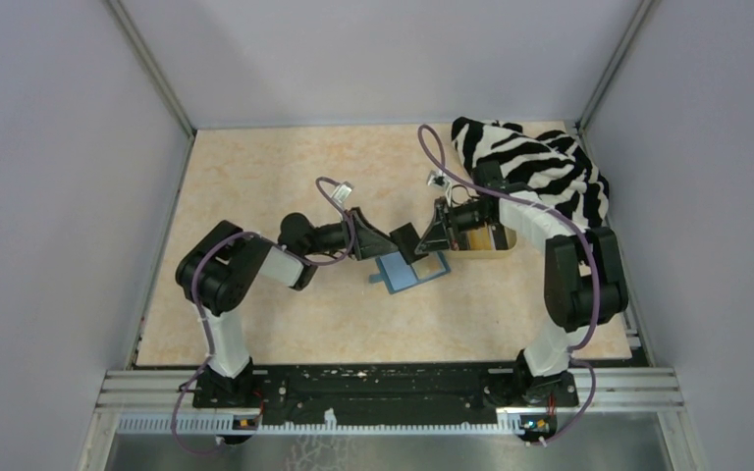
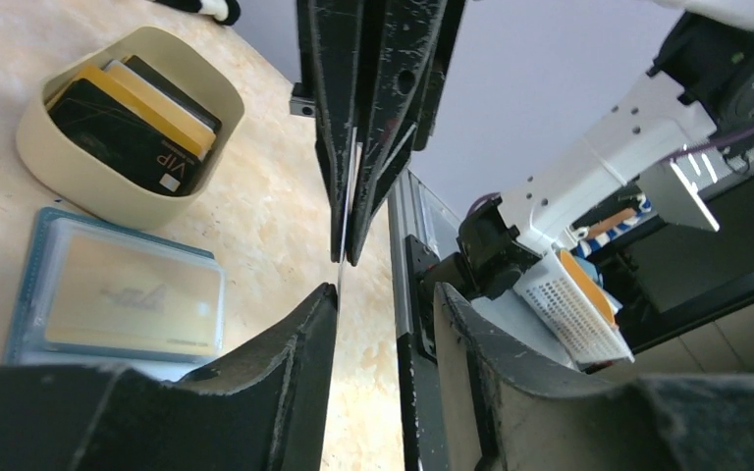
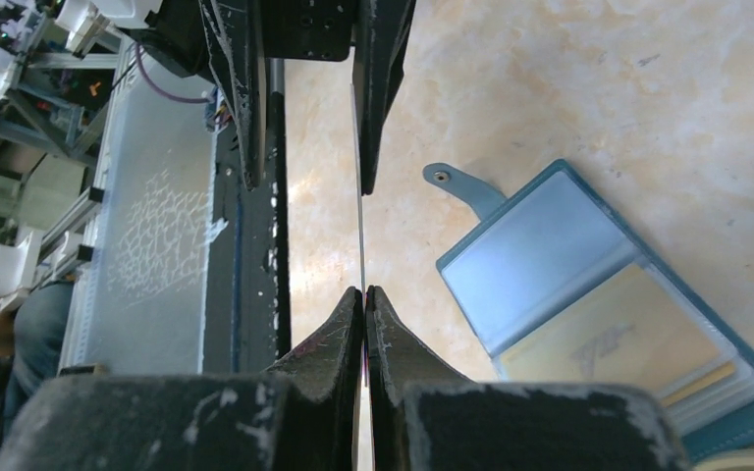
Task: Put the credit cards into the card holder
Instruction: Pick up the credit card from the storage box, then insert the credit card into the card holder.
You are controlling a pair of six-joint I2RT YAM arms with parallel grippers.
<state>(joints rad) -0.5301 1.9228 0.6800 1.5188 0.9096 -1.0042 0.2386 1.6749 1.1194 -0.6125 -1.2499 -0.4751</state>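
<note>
A black credit card (image 1: 407,238) hangs edge-on in the air between my two grippers, above the open teal card holder (image 1: 412,271). My right gripper (image 3: 364,294) is shut on one end of the card (image 3: 360,235). My left gripper (image 2: 386,294) stands open around the card's other end; the card edge (image 2: 339,280) lies against one finger, with a clear gap to the other. The card holder (image 3: 589,294) lies flat, with a gold card in its clear sleeve. More credit cards (image 2: 128,128), black and orange-gold, stand in the tan tray (image 2: 108,191).
A zebra-striped cloth (image 1: 540,167) is heaped at the back right, behind the tray (image 1: 486,253). The holder's snap tab (image 3: 457,183) sticks out toward the table's left side. Grey walls close in the table on three sides.
</note>
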